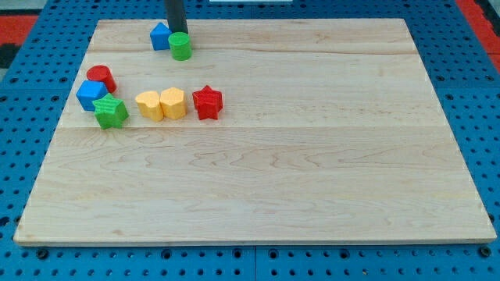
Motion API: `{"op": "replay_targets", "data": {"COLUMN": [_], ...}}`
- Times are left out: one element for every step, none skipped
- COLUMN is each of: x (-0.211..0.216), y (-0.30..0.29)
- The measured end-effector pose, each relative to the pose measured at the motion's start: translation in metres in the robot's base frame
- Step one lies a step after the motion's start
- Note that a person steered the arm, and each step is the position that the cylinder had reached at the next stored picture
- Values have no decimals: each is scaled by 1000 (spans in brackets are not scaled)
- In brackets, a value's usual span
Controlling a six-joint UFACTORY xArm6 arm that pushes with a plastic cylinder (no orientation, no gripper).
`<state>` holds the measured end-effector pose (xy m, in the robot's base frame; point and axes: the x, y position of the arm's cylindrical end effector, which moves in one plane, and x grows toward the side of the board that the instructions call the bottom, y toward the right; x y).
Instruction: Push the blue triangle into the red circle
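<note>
Blue triangle (160, 36), red circle (101, 77)

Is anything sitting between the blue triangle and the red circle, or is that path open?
Nothing visible blocks it. The blue triangle sits near the view's top, with my tip and the green cylinder on its right side. The red circle lies down and left of it, with bare board between them.

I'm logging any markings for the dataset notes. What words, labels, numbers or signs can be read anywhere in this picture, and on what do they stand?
None: no readable text, number, brand or sign shows anywhere.
Wooden board: bare grain only.
Blocks, such as the blue triangle, red circle and green cylinder: plain colours, no marks.
My tip, between the blue triangle and green cylinder: plain dark rod.
Blue perforated base: holes only.
</note>
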<state>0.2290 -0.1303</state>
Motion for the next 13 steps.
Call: {"op": "replay_targets", "data": {"x": [-10,-14,-14,-12,-20,8,35,36,36,25,11,26,29], "y": [-3,-24,-49,-58,-47,-51,-60,-70,-81,-90,-71,-23,-4]}}
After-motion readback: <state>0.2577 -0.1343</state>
